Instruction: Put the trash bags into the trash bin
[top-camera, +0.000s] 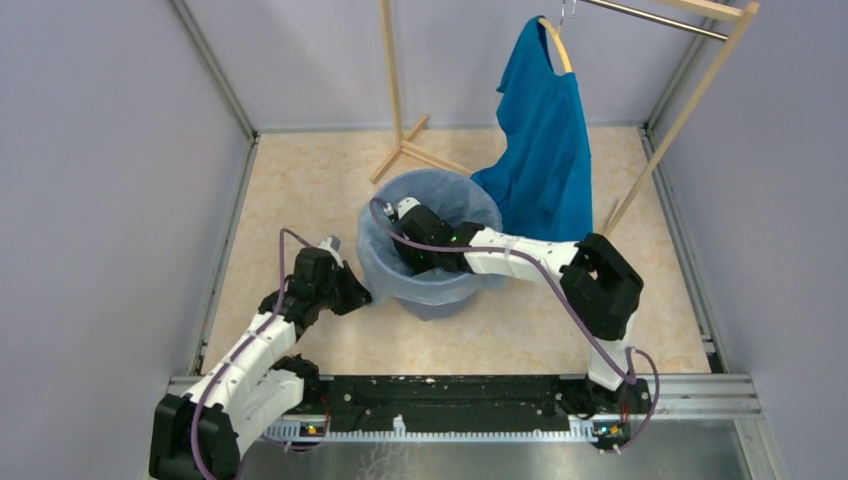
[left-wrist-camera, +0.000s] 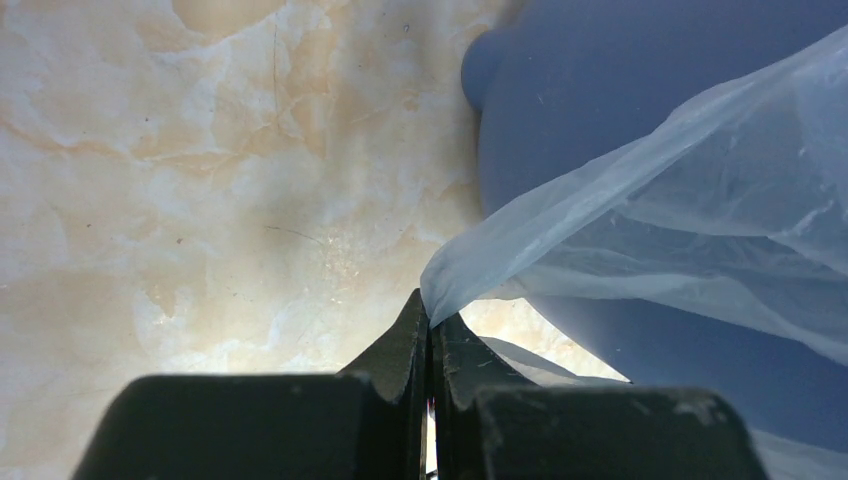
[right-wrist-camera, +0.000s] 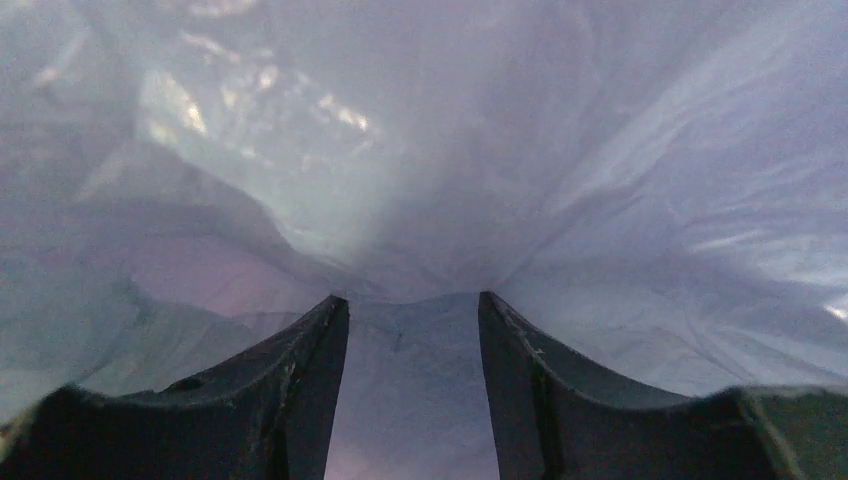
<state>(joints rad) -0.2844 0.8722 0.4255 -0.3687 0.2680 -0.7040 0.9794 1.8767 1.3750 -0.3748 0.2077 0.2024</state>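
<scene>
At table centre, the trash bin (top-camera: 445, 308) stands upright with its mouth open to the overhead camera. The trash bag (top-camera: 440, 285) lies inside it, and its edge is folded outward over the rim on the near and left sides.

Left gripper (left-wrist-camera: 430, 318): fingers pressed together, pinching a stretched corner of the trash bag (left-wrist-camera: 680, 200). This corner is pulled away from the bin wall (left-wrist-camera: 600, 90), outside the bin at its near-left side, and low over the table (left-wrist-camera: 200, 200). In the overhead view, the left gripper (top-camera: 362, 297) sits just beside the bin's lower-left edge.

Right gripper (right-wrist-camera: 413, 300): fingers spread, with the arm reaching over the right rim and down into the bin. Bag film (right-wrist-camera: 420, 150) fills the whole wrist view and spans the gap between the fingers. Contact between fingers and film cannot be confirmed.

Clearances:
- Left of the bin, a broad strip of beige table (top-camera: 300, 180) runs to the grey enclosure wall (top-camera: 120, 200).
- Behind the bin, a foot of the wooden rack (top-camera: 395, 90) ends near the far-left rim.
- A blue T-shirt (top-camera: 545, 160) hangs from a hanger (top-camera: 558, 45), and its lower hem reaches down just beside the far-right rim.
- Right of the bin, the right arm's elbow occupies the space toward the right wall.
</scene>
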